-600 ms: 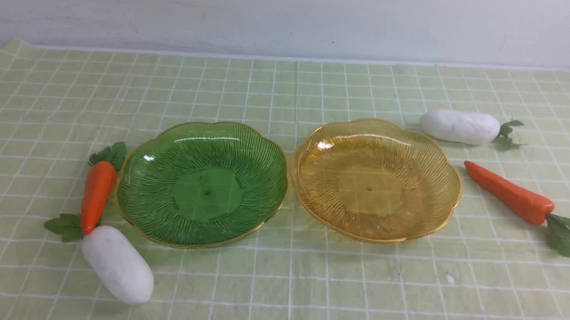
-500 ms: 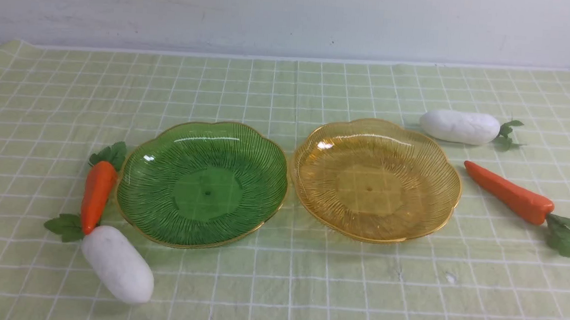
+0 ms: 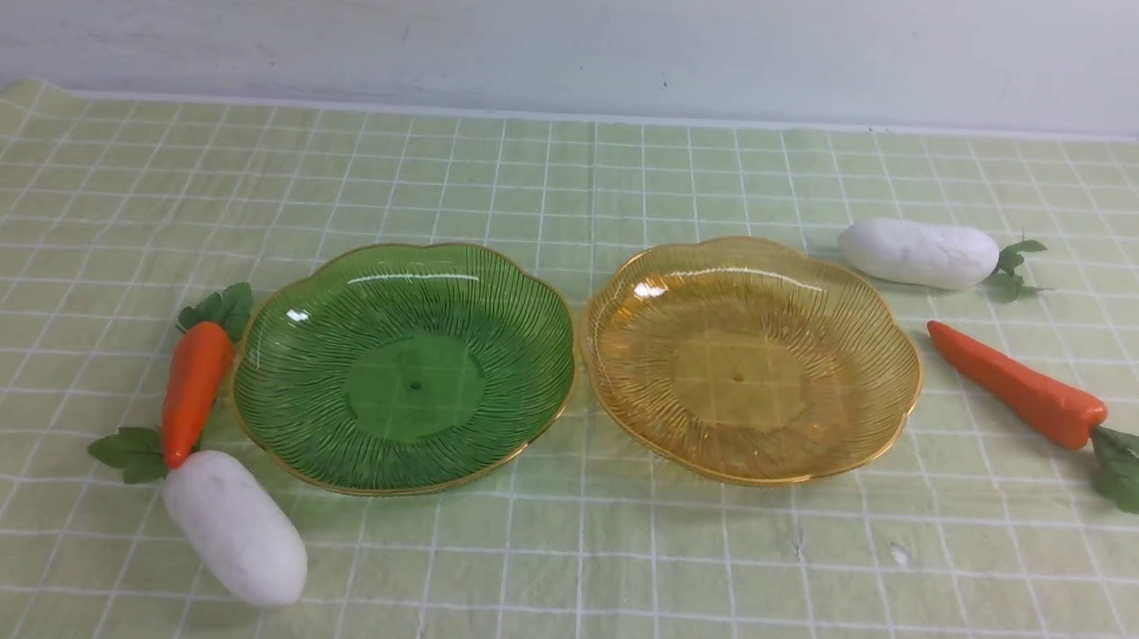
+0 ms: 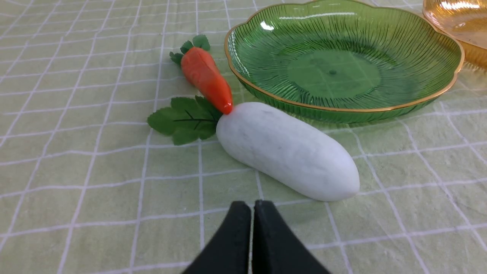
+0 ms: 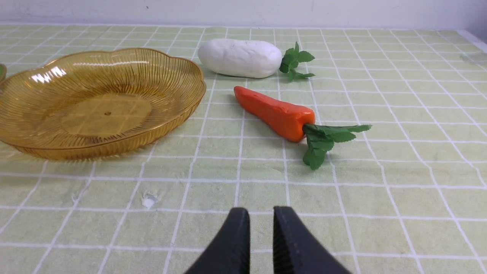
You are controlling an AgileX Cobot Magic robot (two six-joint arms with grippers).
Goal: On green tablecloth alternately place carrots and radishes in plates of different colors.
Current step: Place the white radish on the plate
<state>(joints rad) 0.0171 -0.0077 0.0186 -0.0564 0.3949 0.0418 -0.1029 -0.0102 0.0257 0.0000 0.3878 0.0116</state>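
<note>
My left gripper (image 4: 252,203) is clenched empty by the radish (image 4: 287,150), which touches a carrot (image 4: 205,78) tip beside the green plate (image 4: 342,110). My right gripper (image 5: 260,211), barely parted and empty, faces a second carrot (image 5: 276,113) and second radish (image 5: 239,58) by the amber plate (image 5: 102,146).

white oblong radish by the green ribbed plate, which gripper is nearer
Left: left gripper sits just short of the matte white oblong radish; right gripper is by the amber ribbed plate.
</note>
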